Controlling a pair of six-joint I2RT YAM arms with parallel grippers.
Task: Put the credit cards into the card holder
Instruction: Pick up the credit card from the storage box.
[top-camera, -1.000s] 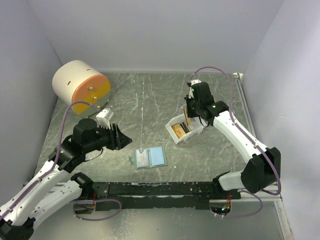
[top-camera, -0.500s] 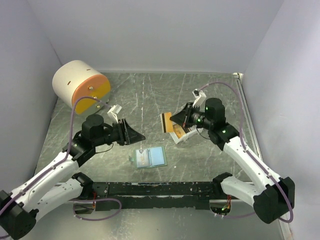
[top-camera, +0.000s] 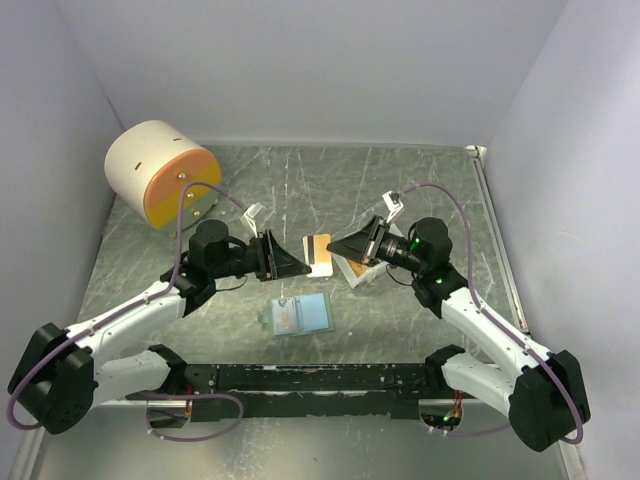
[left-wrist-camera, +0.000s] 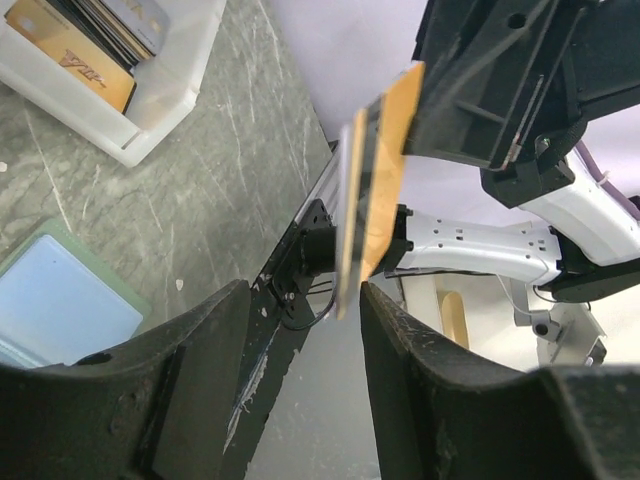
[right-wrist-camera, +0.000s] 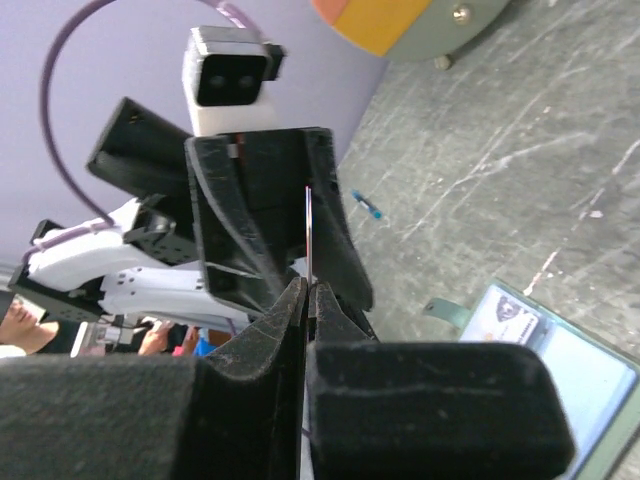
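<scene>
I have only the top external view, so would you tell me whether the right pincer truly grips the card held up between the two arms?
Observer: Yes; in the right wrist view the right pincer is shut on the card, which shows edge-on as a thin line.
Operator: Thank you. Is the left pincer ready to take it?
Observer: The left wrist view shows the left pincer open, the card's end at the gap between its fingers.
Operator: Does the tray hold more cards?
Observer: Yes; that view shows an orange card and dark cards standing in the white tray.
</scene>
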